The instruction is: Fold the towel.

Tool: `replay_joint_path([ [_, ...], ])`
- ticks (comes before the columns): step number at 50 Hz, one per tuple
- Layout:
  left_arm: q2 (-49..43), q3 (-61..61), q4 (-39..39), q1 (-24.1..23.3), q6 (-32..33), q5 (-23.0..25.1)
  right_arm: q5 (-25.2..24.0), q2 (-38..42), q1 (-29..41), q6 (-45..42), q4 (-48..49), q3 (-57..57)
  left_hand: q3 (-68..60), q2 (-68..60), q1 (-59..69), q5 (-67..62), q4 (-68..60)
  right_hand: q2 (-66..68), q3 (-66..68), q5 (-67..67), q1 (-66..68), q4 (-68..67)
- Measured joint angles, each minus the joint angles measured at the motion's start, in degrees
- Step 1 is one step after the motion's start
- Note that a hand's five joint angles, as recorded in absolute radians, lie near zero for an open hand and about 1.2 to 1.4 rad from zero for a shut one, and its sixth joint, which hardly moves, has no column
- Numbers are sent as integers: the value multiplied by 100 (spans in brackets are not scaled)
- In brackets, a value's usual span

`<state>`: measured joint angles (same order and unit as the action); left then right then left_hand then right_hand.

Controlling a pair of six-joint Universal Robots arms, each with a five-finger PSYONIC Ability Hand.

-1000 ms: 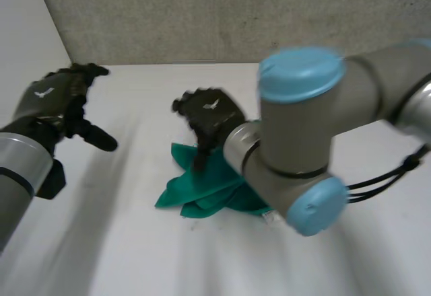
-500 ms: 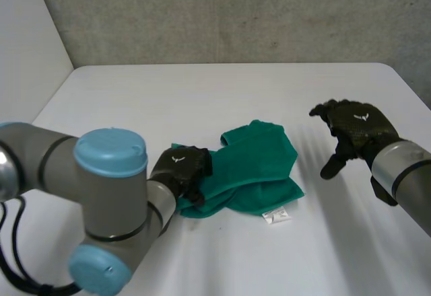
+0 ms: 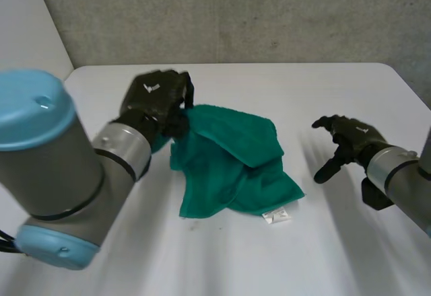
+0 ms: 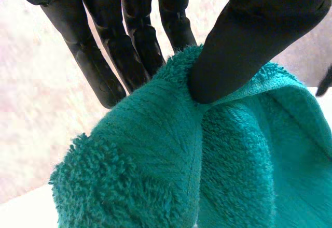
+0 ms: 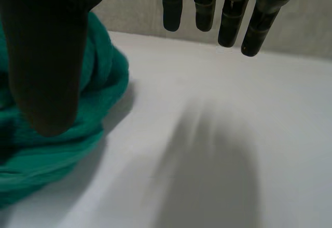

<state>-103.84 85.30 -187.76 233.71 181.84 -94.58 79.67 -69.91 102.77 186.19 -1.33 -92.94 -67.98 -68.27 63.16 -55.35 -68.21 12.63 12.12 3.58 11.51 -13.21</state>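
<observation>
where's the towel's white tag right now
Head view: the white tag lies at the near edge of the towel, on the side toward the right hand.

Left hand (image 3: 156, 97) raised, thumb and fingers (image 4: 136, 44) pinching towel (image 3: 229, 155); right hand (image 3: 350, 138) apart, fingers straight, spread.

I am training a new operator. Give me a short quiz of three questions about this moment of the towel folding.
1. True or false: the left hand pinches the green towel between thumb and fingers.
2. The right hand is: A) shut on the towel; B) open, apart from the towel; C) pressing the towel flat.
3. Fill in: the towel's white label lies on the ____.
Key: 1 true; 2 B; 3 table.
</observation>
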Motion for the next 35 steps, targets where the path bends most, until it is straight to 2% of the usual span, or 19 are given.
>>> replay_joint_path([
  [5,347,-7,79,45,371,5,-153,530,217,625,-323,438,0,-5,0,0,0,0,0,0,0,0],
  [8,641,-17,102,69,671,8,-306,1182,553,1146,-562,1038,0,-5,0,0,-1,0,0,0,0,0],
  [15,959,-16,109,85,813,9,-360,2064,1070,1613,-667,2039,0,-6,0,0,-1,0,0,0,0,0],
  [16,1004,-15,109,92,816,9,-355,2147,1135,1651,-668,2154,0,-6,0,0,-1,1111,1169,932,881,-982],
  [17,1024,-15,108,97,817,9,-327,2270,1240,1707,-659,2338,0,-6,0,0,-1,1111,1169,932,881,-982],
  [19,1067,-15,106,148,817,9,-190,2404,1396,1776,-628,2597,-9,-10,0,0,-2,4455,4322,3979,3833,-4204],
  [22,1090,-14,108,270,816,5,73,2382,1467,1776,-544,2732,-10,-11,0,0,-2,4455,4322,3979,3833,-4204],
  [23,1099,-9,112,399,814,5,370,2255,1492,1721,-443,2791,-20,-13,0,0,-2,5458,5389,5036,4308,-5405],
  [27,1106,55,129,749,813,9,744,1785,1483,1323,-260,2743,-22,-16,0,0,-2,5459,5413,5070,4308,-5464],
  [28,1110,99,138,868,814,16,815,1455,1456,923,-196,2665,-22,-17,0,0,-3,5459,5413,5070,4308,-5466],
  [29,1110,99,138,868,814,16,815,1455,1456,923,-196,2665,-22,-17,0,0,-3,5459,5413,5070,4308,-5466],
  [31,1135,253,174,1143,826,49,690,887,1354,-16,-217,2543,-22,-17,0,0,-6,5459,5464,5070,4308,-5488],
  [32,1135,253,174,1143,826,49,690,887,1354,-16,-217,2543,-22,-17,0,0,-6,5459,5464,5070,4308,-5488],
  [35,1225,509,269,1390,861,148,299,232,1174,-1671,-760,2458,-22,-17,0,-6,-22,5459,5482,5070,4308,-5490],
])
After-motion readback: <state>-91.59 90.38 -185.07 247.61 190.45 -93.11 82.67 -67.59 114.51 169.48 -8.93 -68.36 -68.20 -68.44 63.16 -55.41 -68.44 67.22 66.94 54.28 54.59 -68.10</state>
